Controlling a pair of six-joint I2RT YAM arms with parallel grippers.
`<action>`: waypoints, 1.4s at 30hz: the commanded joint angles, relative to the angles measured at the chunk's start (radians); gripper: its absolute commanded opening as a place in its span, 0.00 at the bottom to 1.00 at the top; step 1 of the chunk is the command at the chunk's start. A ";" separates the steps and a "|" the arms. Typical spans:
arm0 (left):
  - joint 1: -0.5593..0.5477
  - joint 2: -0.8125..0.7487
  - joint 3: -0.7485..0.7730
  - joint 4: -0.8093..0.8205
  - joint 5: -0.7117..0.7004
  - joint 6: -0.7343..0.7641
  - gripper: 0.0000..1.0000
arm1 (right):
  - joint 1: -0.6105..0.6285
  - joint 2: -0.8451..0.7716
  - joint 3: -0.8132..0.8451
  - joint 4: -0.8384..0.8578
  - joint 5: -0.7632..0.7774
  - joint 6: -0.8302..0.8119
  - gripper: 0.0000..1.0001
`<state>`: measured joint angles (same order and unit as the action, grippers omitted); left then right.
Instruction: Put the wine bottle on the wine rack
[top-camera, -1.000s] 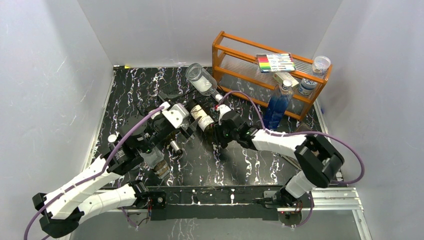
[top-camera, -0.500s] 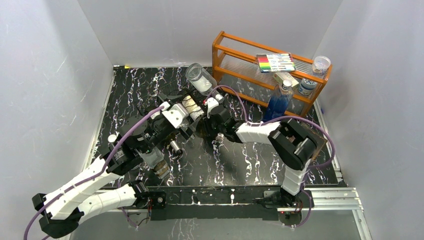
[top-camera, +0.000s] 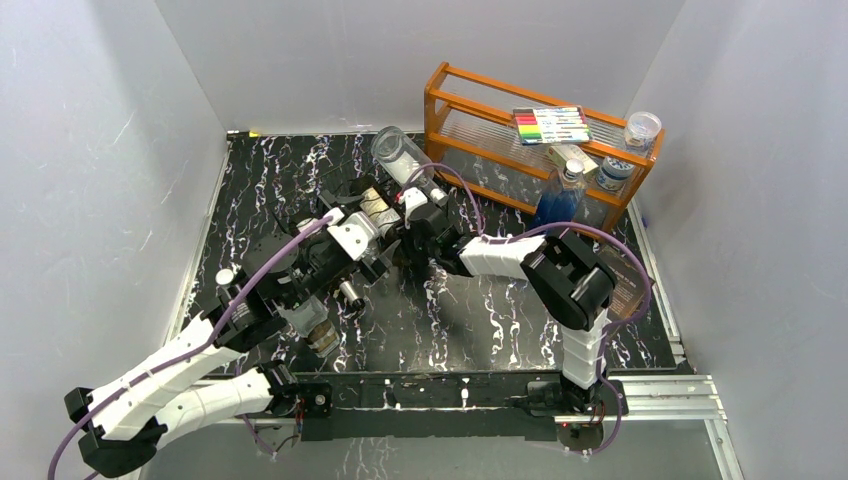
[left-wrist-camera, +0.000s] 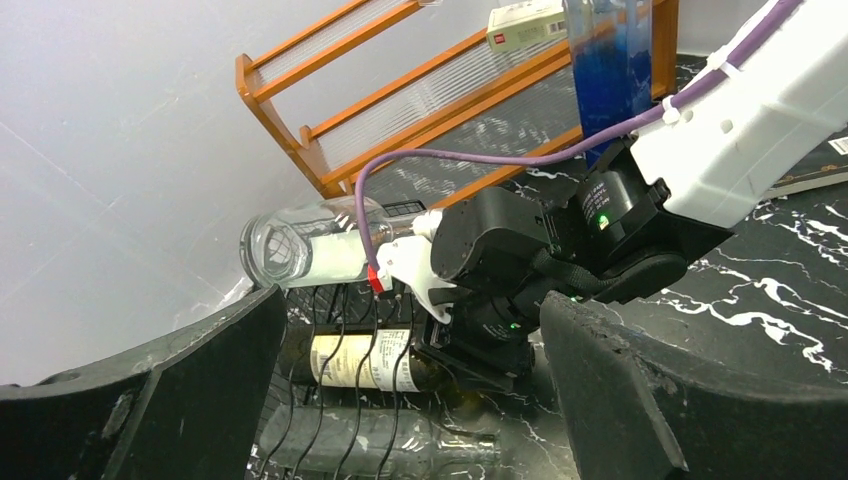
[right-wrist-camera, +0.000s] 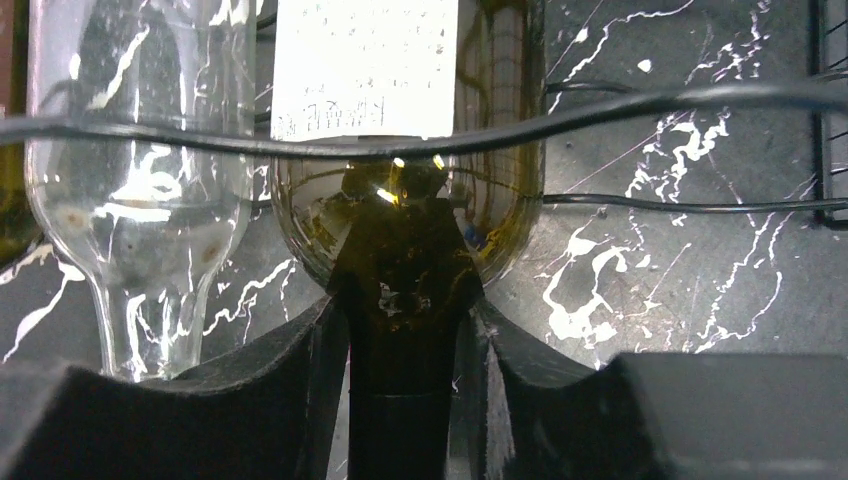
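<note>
The wine rack is my reference for everything here. Its thin black wires cross over the body of the wine bottle, which lies on its side inside the rack with the paper label facing up. A clear empty bottle lies in the next cradle, just beside it. My right gripper is opening around the wine bottle's dark neck, one finger on each side, at the rack's near edge. My left gripper hangs on the other side of the rack, its jaws spread wide with nothing between them. I judge the job nearly done, since the bottle looks carried by the rack. I cannot tell whether it is fully settled in its cradle. What remains is to seat it, finish letting go of the neck and back away without dragging it out. Plain white walls enclose the space around the rack. The rack stands on a black table veined with white. Beyond the rack, to its right, stands an orange wooden shelf, and a blue bottle stands in front of that shelf.
</note>
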<state>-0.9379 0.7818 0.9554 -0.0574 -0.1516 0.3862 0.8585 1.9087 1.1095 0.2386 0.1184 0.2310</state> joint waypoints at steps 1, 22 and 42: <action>0.003 -0.017 -0.005 0.006 -0.050 0.026 0.98 | 0.005 0.000 0.102 0.194 0.006 -0.002 0.54; 0.003 -0.067 -0.113 0.094 -0.149 0.108 0.98 | 0.005 -0.290 0.006 0.013 0.025 0.060 0.98; 0.004 -0.075 -0.108 0.062 -0.125 0.043 0.98 | 0.002 -0.725 -0.079 -0.305 0.210 0.107 0.97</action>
<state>-0.9379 0.7292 0.8417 0.0017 -0.2802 0.4686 0.8642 1.3270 1.0107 -0.0181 0.2199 0.3195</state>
